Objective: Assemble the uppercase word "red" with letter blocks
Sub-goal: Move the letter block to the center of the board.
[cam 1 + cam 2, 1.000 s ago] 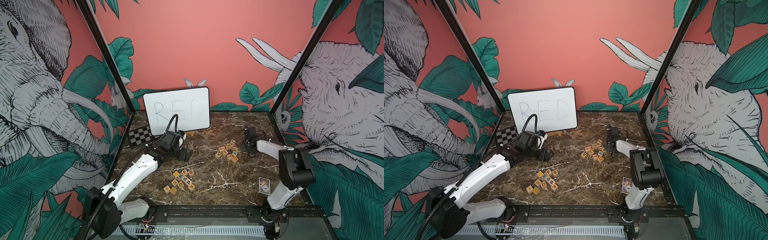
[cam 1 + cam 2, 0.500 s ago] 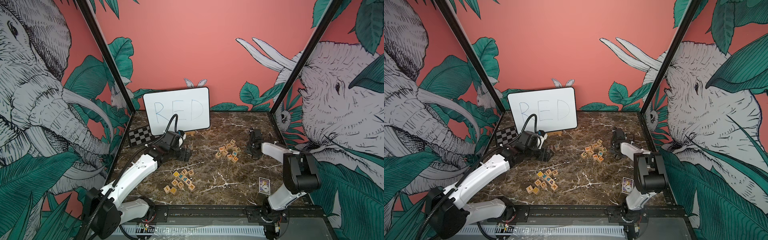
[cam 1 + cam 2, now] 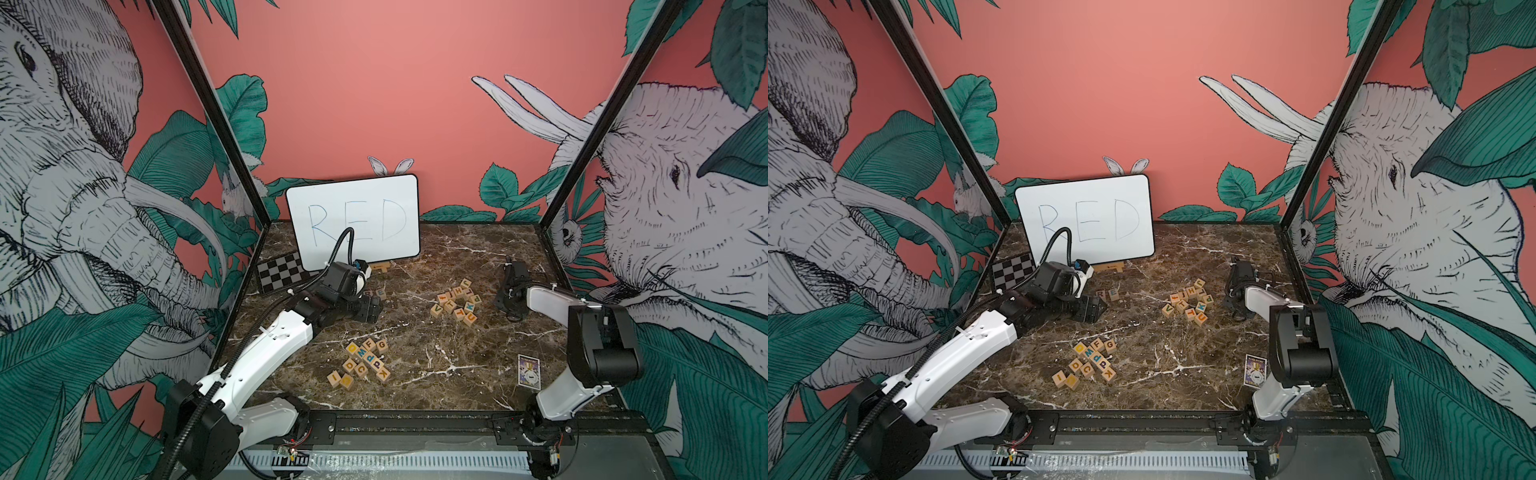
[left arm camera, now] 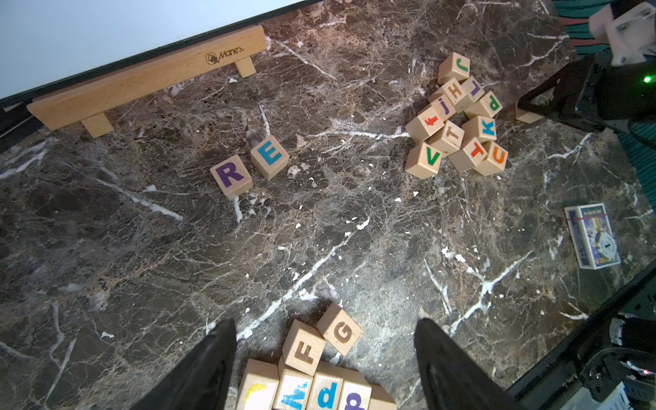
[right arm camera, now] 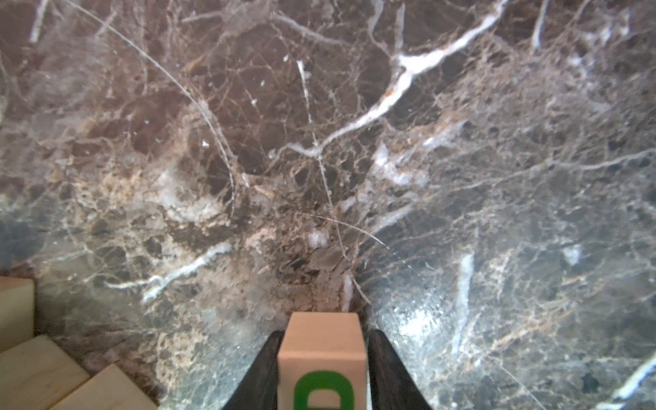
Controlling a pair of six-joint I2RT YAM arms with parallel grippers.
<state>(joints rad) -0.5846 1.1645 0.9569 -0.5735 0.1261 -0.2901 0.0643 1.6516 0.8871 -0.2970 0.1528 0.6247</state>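
Note:
The letter blocks R [image 4: 231, 176] and E [image 4: 269, 156] lie side by side on the marble in front of the whiteboard stand, also in a top view as R [image 3: 1101, 295] and E [image 3: 1113, 294]. My left gripper [image 4: 324, 324] hangs open over the near pile, with blocks F [image 4: 304, 349] and G [image 4: 340, 332] between its fingers, untouched. My right gripper [image 5: 323, 340] is shut on a wooden cube [image 5: 321, 349] with a green letter, cut off by the frame edge. It sits right of the far pile in both top views [image 3: 509, 297] [image 3: 1235, 297].
A far pile of blocks [image 3: 457, 301] and a near pile [image 3: 363, 363] lie mid-table. The whiteboard [image 3: 357, 220] handwritten "RED" stands at the back on a wooden stand [image 4: 149, 76]. A checkerboard [image 3: 280, 272] lies back left, a small card box [image 3: 528, 370] front right.
My right gripper moved right, away from the far pile, and its jaws closed on a single cube. The left arm has barely moved.

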